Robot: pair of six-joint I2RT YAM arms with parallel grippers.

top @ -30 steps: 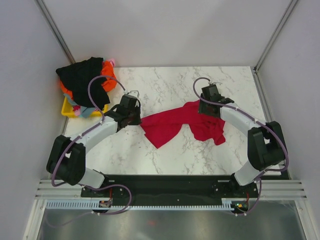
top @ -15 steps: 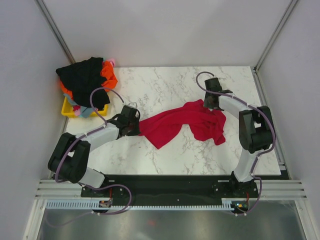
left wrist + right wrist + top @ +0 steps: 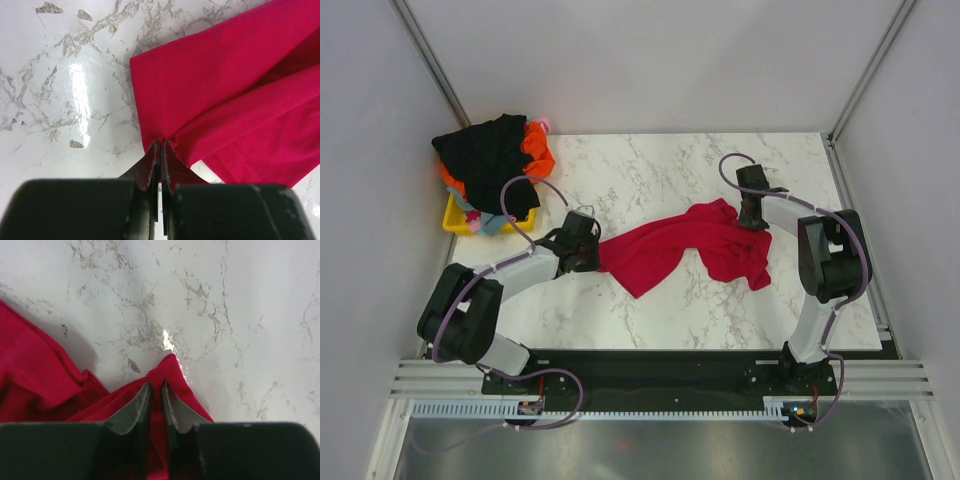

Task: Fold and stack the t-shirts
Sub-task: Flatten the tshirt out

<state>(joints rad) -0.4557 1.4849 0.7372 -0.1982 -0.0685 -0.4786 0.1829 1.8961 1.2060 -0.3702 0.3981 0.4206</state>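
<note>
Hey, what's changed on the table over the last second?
The right claw shifted right and closed on the far edge of the crimson red cloth t-shirt. The left claw drew back toward its base, still clamped on the shirt's left end. The black and orange shirt heap on the yellow plastic bin stayed put.

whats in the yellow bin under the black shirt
Orange cloth and a bit of light blue and pink cloth show beneath the black shirt; the rest inside the yellow bin is covered.

Lab test cell: white panels [image 3: 650,60] enclose marble table [image 3: 650,170].
</note>
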